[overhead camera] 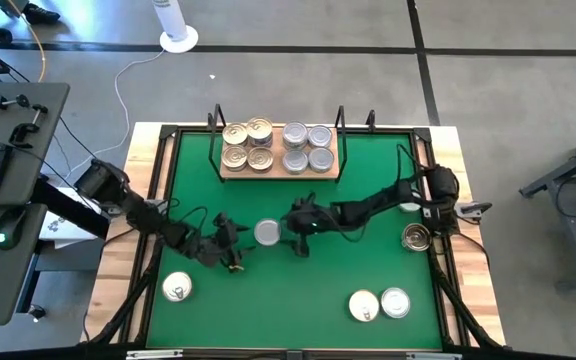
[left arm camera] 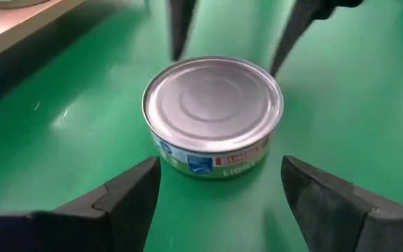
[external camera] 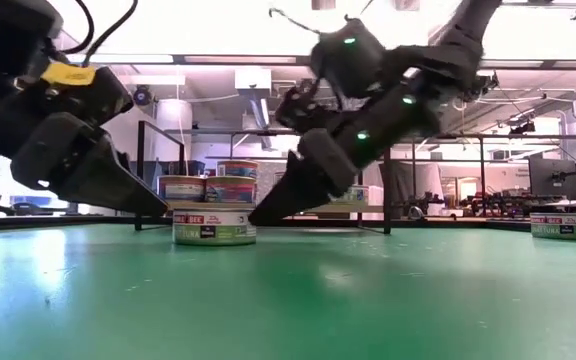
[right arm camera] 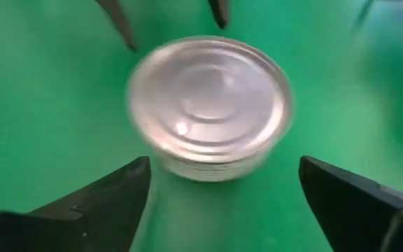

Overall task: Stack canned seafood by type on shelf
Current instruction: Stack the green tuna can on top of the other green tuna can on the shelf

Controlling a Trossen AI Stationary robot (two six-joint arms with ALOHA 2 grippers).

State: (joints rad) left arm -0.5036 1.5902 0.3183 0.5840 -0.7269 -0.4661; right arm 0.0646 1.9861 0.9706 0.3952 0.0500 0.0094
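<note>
Between open end effectors, left (overhead camera: 236,243) and right (overhead camera: 296,232): silver-lidded can (overhead camera: 267,233).

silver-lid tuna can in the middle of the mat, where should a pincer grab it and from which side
Grip the tuna can across its low round side wall, coming from above, fingers down either side. It sits flat, lid up, with bare mat around it. Both open pincers, left and right, already flank it.

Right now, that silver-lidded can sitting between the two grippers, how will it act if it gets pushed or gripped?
The silver-lidded can looks squat and flat-bottomed, so a push would probably slide it across the green mat rather than tip it. Its metal wall looks rigid; the smooth label may slip slightly.
</note>
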